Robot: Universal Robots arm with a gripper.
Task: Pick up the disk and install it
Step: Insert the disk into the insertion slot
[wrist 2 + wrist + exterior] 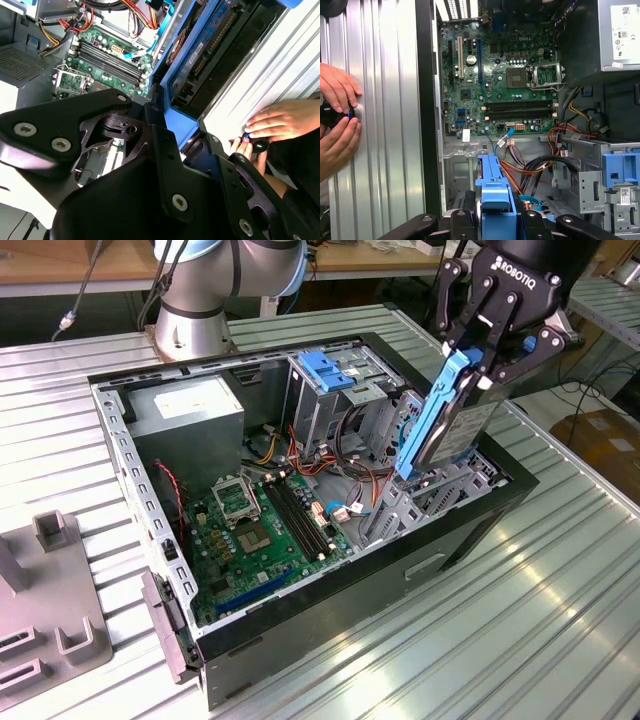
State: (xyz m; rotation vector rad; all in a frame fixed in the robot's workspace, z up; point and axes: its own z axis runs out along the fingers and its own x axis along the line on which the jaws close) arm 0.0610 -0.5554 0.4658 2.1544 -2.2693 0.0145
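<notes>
- While checking the exterior view, logged gripper [470,365] hanging over the computer case [300,640], above the case's end toward the exterior view's right. Found jaws closed on the upper end of the disk [455,430], pinching its blue carrier rail.
- Found disk held on edge, nearly upright and slightly tilted, with lower end dipped through the case's open top at the metal bay in that corner. Cannot tell whether touching the bay.
- Confirmed same grip in the first wrist view, blue rail end clamped between the black finger links, case interior beyond.
- Noted red, orange and black cables [560,142] loose inside the case, near the disk's lower end.
- Noted green motherboard [260,530] flat on the case floor, toward the case's near left end in the exterior view.
- Noted metal drive cage [325,370] with blue top handle, upright inside the case against its far wall.
- Noted grey power-supply box [190,410] in the case's far corner toward the exterior view's left.
- Found case lying open side up on ribbed metal table [500,640].
- Noted arm's base [195,325] just behind the case, and grey fixture block [50,600] well apart from the case, toward the exterior view's left.
- Logged a person's hand [340,87] and second hand [337,142] on the table beside the case, around a small black knob [331,116].
</notes>
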